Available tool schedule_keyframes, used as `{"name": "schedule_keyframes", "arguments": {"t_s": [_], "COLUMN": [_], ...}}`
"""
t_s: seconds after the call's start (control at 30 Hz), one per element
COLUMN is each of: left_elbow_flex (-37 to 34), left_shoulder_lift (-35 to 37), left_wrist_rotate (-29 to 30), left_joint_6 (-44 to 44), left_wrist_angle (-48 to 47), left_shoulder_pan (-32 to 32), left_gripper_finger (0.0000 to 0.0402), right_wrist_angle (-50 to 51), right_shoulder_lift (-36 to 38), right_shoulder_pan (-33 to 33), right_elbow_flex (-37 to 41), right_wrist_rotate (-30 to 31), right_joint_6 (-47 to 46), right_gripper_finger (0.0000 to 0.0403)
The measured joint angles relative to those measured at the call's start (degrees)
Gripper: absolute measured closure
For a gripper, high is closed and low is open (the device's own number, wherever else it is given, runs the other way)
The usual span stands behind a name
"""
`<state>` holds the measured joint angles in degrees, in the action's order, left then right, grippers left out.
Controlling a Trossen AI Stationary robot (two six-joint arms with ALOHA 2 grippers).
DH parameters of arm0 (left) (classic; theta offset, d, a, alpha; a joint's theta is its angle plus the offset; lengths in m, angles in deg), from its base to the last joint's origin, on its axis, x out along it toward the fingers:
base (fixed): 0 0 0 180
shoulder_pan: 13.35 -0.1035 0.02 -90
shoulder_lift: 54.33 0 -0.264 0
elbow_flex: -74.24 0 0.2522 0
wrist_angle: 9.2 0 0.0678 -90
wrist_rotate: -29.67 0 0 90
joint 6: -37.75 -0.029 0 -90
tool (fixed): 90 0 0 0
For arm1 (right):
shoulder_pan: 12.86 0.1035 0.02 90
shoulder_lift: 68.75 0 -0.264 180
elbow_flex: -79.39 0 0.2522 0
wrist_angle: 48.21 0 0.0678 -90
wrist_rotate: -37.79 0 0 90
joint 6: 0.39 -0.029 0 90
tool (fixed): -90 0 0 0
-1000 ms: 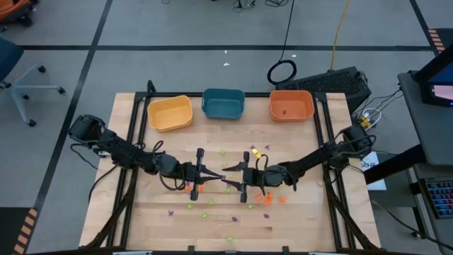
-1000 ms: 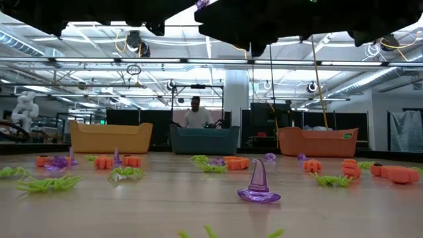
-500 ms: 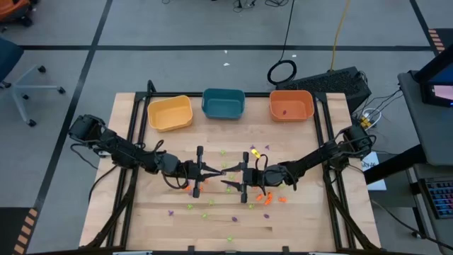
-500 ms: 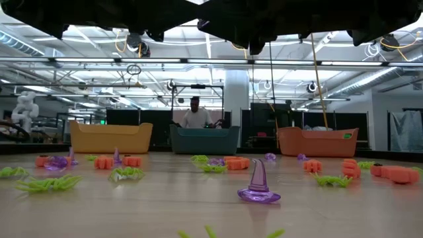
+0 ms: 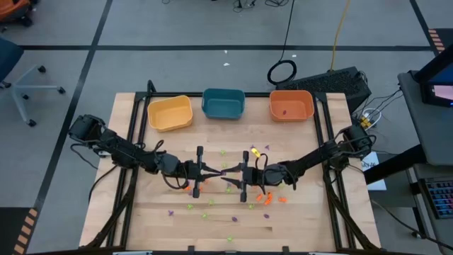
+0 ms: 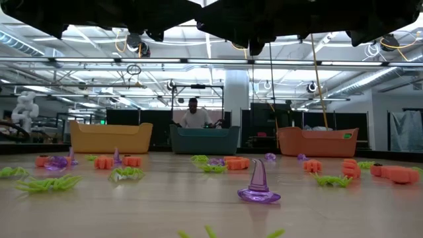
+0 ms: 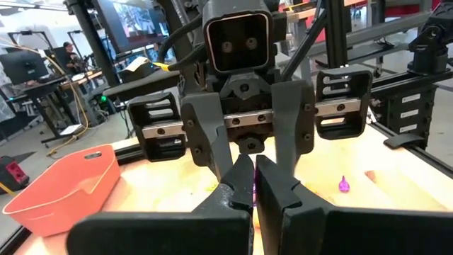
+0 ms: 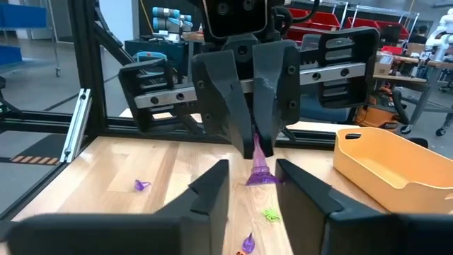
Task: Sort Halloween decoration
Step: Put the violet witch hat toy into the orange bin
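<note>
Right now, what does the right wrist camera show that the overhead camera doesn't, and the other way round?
Only the right wrist view: a purple plastic witch hat, pinched by its tip in the left gripper, hangs between the open fingers of the right gripper.

Only the high view: the teal plastic bin, the orange plastic bin, and small orange trinkets scattered near the arms.

Both: the yellow plastic bin, the wooden table, and the two grippers meeting mid-table.
</note>
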<state>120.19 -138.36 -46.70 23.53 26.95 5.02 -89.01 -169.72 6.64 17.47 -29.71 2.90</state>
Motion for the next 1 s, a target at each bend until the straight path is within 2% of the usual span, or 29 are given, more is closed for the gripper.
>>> {"name": "schedule_keyframes", "arguments": {"t_s": [0.27,0.57,0.67,0.8,0.9,1.0], "left_elbow_flex": [0.0,0.0,0.0,0.0,0.0,0.0], "left_shoulder_lift": [0.0,0.0,0.0,0.1,0.8,2.3], "left_wrist_rotate": [0.0,0.0,-0.4,-0.5,2.9,6.3], "left_joint_6": [0.0,1.6,4.6,4.9,4.9,4.9], "left_wrist_angle": [0.0,0.0,0.1,0.3,0.0,-0.6], "left_shoulder_pan": [0.0,0.0,-0.1,-0.1,0.2,0.2], "left_gripper_finger": [0.0402,0.0393,0.0357,0.0283,0.0229,0.0193], "right_wrist_angle": [0.1,0.8,0.9,1.6,2.8,6.7], "right_shoulder_lift": [0.0,0.0,0.0,0.0,0.2,2.1], "right_shoulder_pan": [-0.4,-0.4,-0.4,-0.4,-0.4,-0.4], "right_elbow_flex": [0.0,0.0,0.0,0.0,0.0,0.0], "right_wrist_rotate": [0.0,0.0,-0.2,-0.3,-0.2,0.7], "right_joint_6": [0.0,0.3,0.4,0.5,0.5,0.2], "right_gripper_finger": [0.0361,0.0363,0.0364,0.0364,0.0364,0.0364]}}
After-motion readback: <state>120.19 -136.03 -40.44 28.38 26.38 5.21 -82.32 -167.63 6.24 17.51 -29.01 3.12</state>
